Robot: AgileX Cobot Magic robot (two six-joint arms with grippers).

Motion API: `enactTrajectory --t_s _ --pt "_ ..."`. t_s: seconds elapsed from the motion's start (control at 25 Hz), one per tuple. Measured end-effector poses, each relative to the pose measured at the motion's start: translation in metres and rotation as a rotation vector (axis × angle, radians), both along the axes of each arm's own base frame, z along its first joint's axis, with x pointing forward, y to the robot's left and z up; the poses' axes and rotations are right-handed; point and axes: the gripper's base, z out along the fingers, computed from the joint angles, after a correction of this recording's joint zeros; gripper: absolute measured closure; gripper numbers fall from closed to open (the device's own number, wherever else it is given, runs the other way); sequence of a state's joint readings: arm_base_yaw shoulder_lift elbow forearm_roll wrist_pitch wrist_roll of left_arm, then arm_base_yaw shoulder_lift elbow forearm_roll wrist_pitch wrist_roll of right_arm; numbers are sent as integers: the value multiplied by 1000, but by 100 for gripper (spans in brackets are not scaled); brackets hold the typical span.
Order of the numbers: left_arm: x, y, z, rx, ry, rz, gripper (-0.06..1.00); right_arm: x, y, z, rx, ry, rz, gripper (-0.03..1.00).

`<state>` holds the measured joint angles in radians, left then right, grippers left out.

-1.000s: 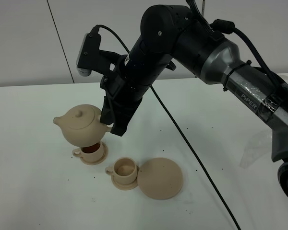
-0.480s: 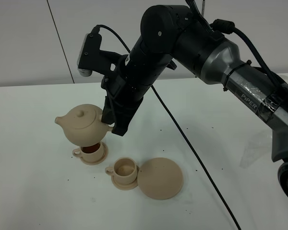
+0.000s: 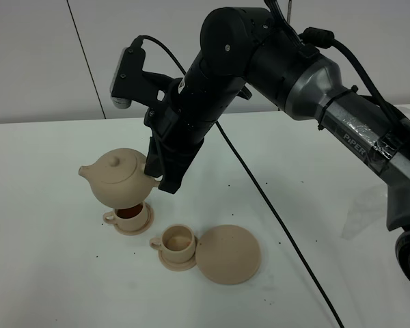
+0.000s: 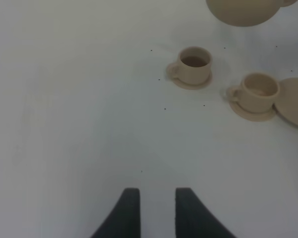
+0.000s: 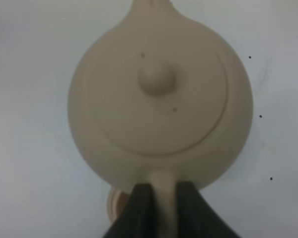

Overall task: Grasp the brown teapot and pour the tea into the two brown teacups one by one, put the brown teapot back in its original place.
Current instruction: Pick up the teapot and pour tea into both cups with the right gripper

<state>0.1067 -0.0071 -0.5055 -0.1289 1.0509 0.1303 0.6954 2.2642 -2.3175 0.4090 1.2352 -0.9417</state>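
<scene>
Brown teapot (image 3: 119,179): held near level in the air, just above the farther teacup (image 3: 130,215), which holds dark tea; right gripper (image 3: 165,180) clamped on its loop handle. Nearer teacup (image 3: 178,240): on its small saucer, against the large saucer (image 3: 229,254). Left gripper (image 4: 154,208): fingers slightly parted, holding nothing, over the white table (image 3: 55,273).

Brown teapot (image 4: 243,11) cut off at the edge — large saucer (image 4: 297,101) too.

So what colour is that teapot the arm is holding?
Plain matte beige-tan, no pattern; the teapot shows best in the right wrist view.
</scene>
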Motion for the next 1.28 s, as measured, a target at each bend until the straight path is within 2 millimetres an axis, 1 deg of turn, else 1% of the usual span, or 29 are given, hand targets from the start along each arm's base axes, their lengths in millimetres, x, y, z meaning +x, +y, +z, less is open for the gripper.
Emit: enactTrajectory --t_s 0.4,0.64,0.92,1.28 --pt "0 0 0 0 0 0 70 0 0 0 -1 -1 0 87" --pt "0 0 0 0 0 0 70 3 -3 -1 -35 -29 -7 87" --pt "0 0 0 0 0 0 70 6 -6 -3 -73 -41 -53 87" --pt "0 0 0 0 0 0 70 6 -6 -3 -72 -32 -69 87"
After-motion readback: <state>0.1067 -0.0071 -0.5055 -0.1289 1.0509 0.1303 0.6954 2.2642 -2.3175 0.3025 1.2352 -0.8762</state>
